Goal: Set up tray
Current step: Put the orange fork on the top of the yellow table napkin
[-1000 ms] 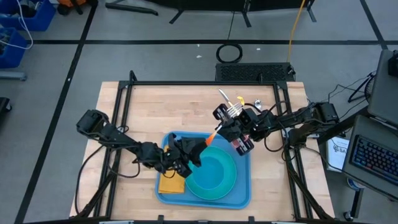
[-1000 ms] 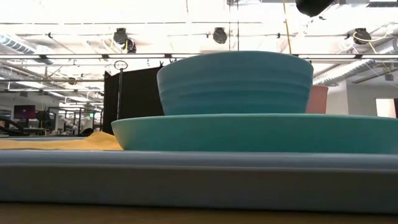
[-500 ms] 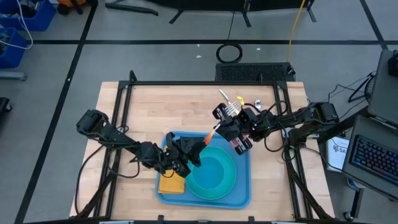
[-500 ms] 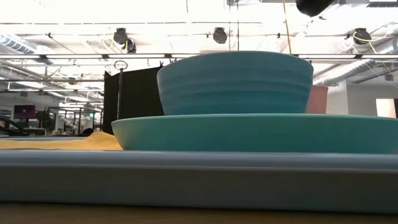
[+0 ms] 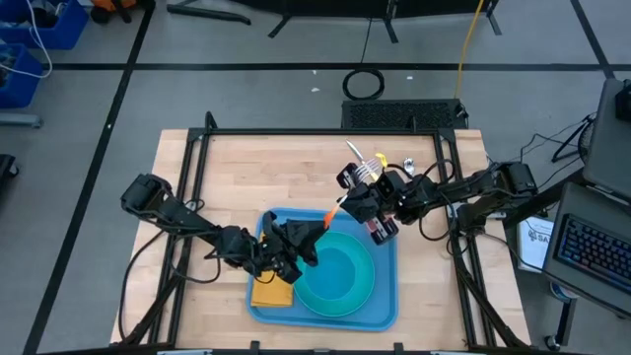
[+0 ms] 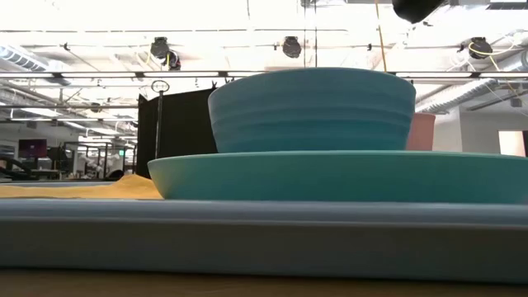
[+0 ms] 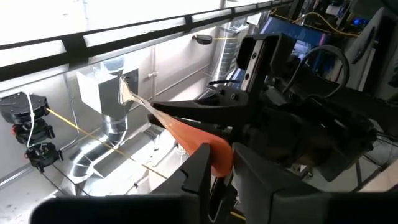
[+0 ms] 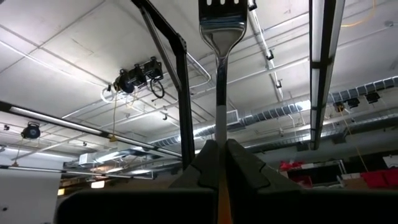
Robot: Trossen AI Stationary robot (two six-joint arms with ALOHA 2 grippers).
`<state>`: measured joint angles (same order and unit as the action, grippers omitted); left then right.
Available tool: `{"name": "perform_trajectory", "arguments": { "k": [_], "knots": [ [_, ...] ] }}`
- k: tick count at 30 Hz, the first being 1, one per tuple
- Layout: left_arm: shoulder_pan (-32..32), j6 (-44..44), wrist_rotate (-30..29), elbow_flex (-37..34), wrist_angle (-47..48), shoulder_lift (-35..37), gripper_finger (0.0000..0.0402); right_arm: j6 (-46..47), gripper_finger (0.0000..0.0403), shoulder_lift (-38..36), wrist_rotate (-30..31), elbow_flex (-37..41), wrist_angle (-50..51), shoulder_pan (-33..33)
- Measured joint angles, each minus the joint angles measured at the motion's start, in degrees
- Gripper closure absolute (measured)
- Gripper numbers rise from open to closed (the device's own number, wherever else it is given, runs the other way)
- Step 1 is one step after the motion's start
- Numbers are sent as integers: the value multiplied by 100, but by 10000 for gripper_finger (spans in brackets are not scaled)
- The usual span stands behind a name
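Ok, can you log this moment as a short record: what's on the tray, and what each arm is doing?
tray: light blue, on the wooden table
plate: turquoise, on the tray
bowl: turquoise, upright on the plate
napkin: yellow-orange, on the tray beside the plate
fork: orange handle, in the air over the tray's far edge
right gripper: fingers shut on the fork
left gripper: at the handle's orange end; grip unclear
stage: looks like a fork handover between the arms
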<state>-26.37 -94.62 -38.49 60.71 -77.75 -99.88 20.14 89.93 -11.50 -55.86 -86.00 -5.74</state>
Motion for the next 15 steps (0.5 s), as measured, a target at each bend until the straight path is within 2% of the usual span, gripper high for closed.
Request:
{"name": "perform_trajectory", "arguments": {
  "k": [15],
  "knots": [
    [-7,-192,-164,-2,-40,2,350,18,403,-2,-9,0,79,4]
  ]
}}
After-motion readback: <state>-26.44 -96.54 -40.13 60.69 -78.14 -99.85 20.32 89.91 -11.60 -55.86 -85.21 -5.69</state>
